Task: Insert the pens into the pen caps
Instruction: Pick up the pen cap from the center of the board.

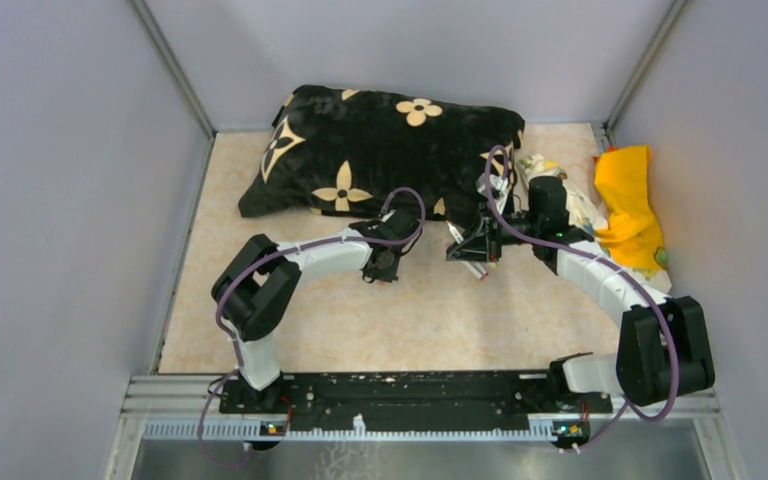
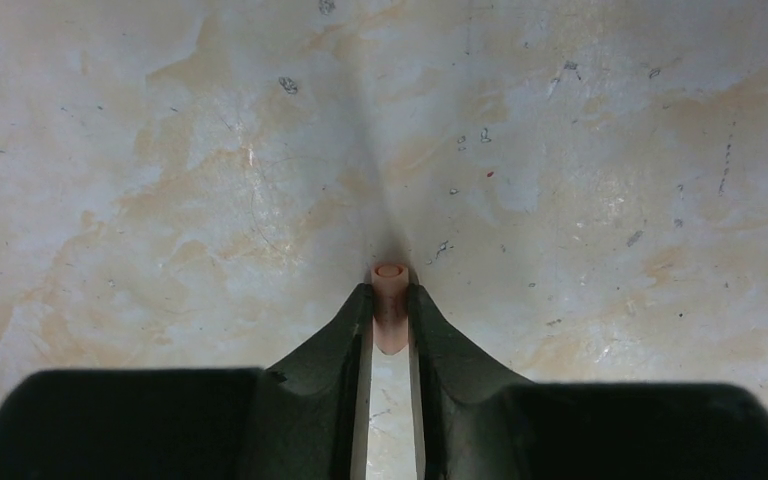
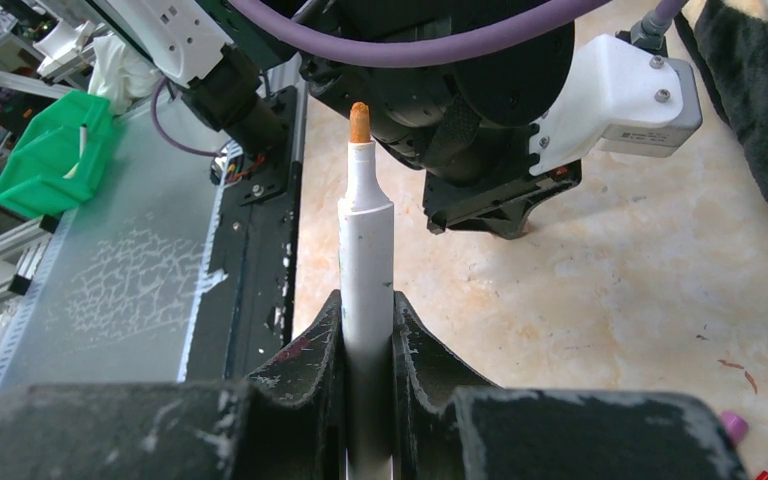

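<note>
Two grippers are closed on task items. A pink pen cap (image 2: pixel 390 278) is pinched by the left gripper (image 2: pixel 390 305), its ringed end protruding, bare tabletop (image 2: pixel 160 150) all around. Beyond the tabletop's near edge, a green bin (image 3: pixel 30 175) is seen holding something white. A white pen (image 3: pixel 365 240) is clamped by the right gripper (image 3: pixel 367 315), long axis along the jaws, orange tip (image 3: pixel 358 118) pointed at the left arm (image 3: pixel 480 90).

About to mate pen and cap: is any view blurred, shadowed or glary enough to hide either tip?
Left wrist: pinkish cap sharp, a dark shadow on the table just beyond it. Right wrist: pen crisp, its orange tip against the left arm's dark wrist. Top external: evenly lit, no glare, but pen and cap too small to make out.
</note>
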Tool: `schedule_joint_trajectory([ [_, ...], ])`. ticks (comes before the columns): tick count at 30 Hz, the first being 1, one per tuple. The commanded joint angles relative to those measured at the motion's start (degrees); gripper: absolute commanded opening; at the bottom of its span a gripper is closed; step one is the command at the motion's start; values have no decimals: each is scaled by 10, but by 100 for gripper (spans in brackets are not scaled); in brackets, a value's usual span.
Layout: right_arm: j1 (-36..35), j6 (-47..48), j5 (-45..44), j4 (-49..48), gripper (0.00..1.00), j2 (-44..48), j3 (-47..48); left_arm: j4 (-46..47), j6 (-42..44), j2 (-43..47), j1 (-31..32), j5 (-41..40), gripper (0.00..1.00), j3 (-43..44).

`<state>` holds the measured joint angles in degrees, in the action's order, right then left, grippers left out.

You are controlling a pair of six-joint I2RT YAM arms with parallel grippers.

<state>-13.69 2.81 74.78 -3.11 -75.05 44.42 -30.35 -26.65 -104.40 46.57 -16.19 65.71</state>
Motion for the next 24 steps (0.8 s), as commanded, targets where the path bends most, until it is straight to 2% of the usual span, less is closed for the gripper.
schedule_joint_trajectory([
  [1,5,1,15,-22,0,22,28,-68,9,-33,12,-1,25,3],
  [5,5,-2,16,-24,0,25,28,-80,14,-39,15,1,29,12],
  [9,6,-5,16,-27,0,29,28,-79,18,-47,16,9,26,12],
  [11,6,-8,17,-29,0,31,27,-73,21,-50,16,14,18,9],
  [14,6,-13,20,-35,0,34,25,-61,24,-48,16,21,1,4],
  [15,5,-14,21,-36,0,35,25,-59,23,-44,16,20,0,4],
  [20,7,-16,21,-43,0,42,20,-26,4,27,15,3,0,-8],
  [24,6,-24,27,-63,0,45,12,71,-21,132,12,6,0,-48],
])
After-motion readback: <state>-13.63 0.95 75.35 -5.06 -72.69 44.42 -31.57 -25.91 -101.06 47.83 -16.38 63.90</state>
